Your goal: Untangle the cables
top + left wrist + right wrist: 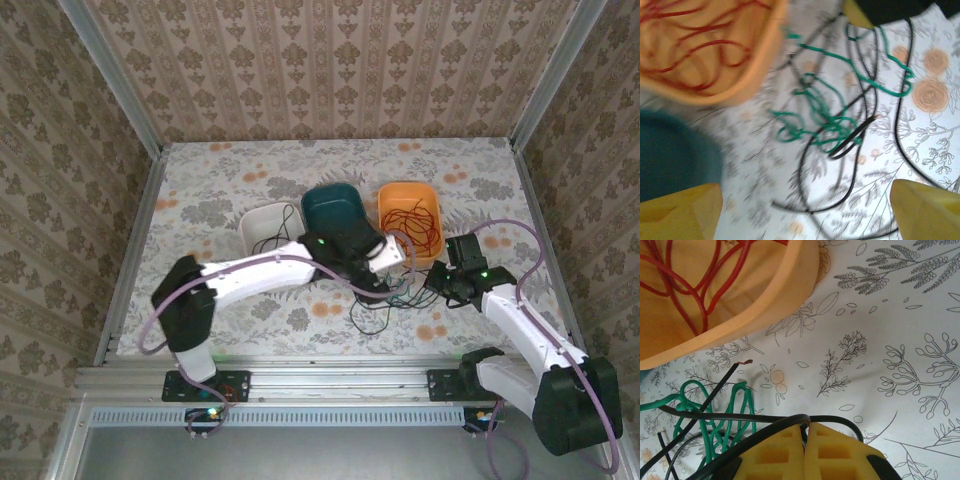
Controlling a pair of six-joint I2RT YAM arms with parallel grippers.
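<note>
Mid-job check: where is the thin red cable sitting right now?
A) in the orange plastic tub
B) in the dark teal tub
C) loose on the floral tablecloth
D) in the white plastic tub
A: the thin red cable lies looped inside the orange plastic tub, while the green cable and black cable lie tangled on the floral tablecloth beside it.
</note>
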